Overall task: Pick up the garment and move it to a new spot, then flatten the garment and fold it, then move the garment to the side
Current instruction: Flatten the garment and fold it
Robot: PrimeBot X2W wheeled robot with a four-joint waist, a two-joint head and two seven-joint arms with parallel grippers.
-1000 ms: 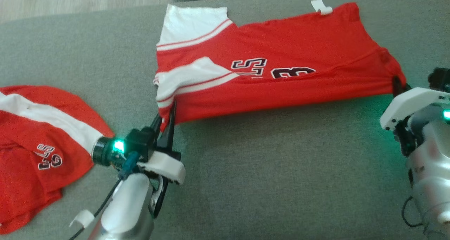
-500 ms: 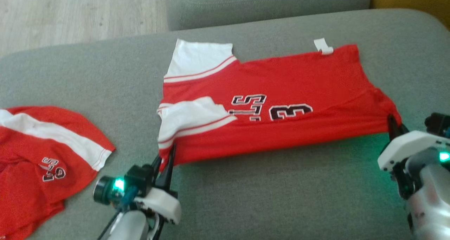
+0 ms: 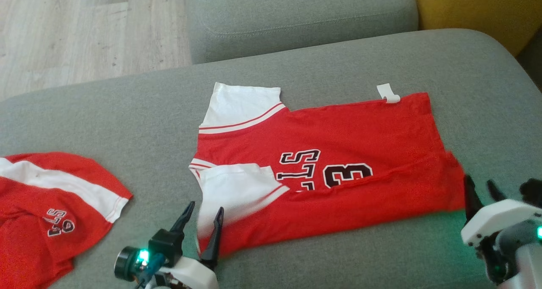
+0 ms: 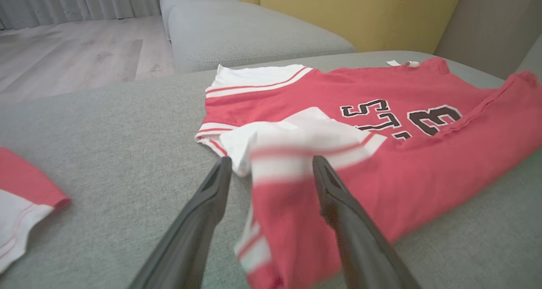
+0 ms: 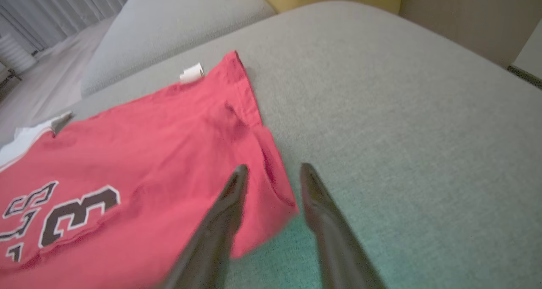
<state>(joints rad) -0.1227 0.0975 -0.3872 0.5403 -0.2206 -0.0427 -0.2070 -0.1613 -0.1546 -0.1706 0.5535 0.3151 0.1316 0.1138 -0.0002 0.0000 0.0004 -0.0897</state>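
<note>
When viewed from the head, shows a red number-3 jersey [image 3: 338, 132] folded lengthwise and lying flat on a grey sofa cushion [image 3: 127, 124]. Has the print facing up, its letters and the 3 partly covered by the folded-over near strip. Shows two white, red-striped sleeves at the jersey's left end: a far sleeve [image 3: 241, 107] flat at the far corner, and a near sleeve [image 3: 237, 187] doubled over onto the red. Shows a small white tag [image 3: 388, 93] poking out past the jersey's far edge, toward its right end.

Places the left gripper [image 3: 206, 206] at the jersey's near left corner, fingers clearly apart and clamped on nothing. From the left wrist, has that corner, white stripe and red hem, between the two dark fingers [image 4: 203, 204], blurred. Cannot tell about contact with either finger.

Places the right gripper [image 3: 478, 180] at the jersey's near right corner, fingers likewise apart and holding nothing. From the right wrist, has the red corner reaching into the gap, just beside one finger.

Shows a second red-and-white garment [image 3: 55, 196], with a smaller matching print, well apart from the jersey, off its left end. Beyond the jersey's far edge, shows another grey cushion [image 3: 296, 18], a yellow cushion [image 3: 478, 9] and pale wood floor [image 3: 84, 26].
</note>
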